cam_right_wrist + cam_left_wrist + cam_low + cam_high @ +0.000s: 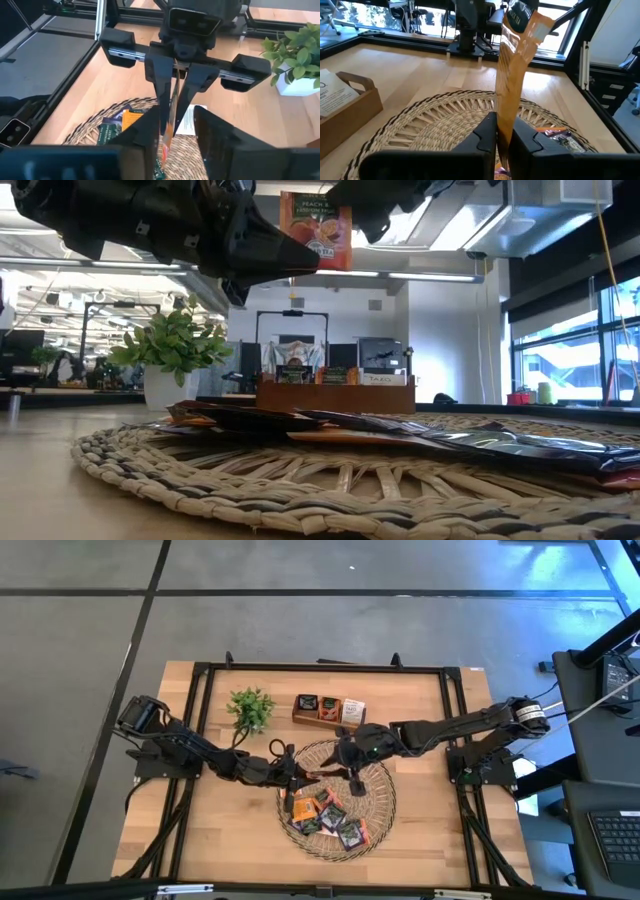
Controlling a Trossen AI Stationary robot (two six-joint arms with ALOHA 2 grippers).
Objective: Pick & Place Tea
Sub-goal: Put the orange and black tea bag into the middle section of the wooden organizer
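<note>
The left claw was clamped on an orange tea sachet above the woven tray. The right claw straddled its free edge, jaws not visibly touching it. The sachet looked light and floppy, best pinched by an edge.

Grey tiled floor, wooden table, office beyond – ceiling strip lights, bright windows at right

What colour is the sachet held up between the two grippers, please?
Orange, with a dark band at one end; the sachet shows best in the left wrist view.
</note>
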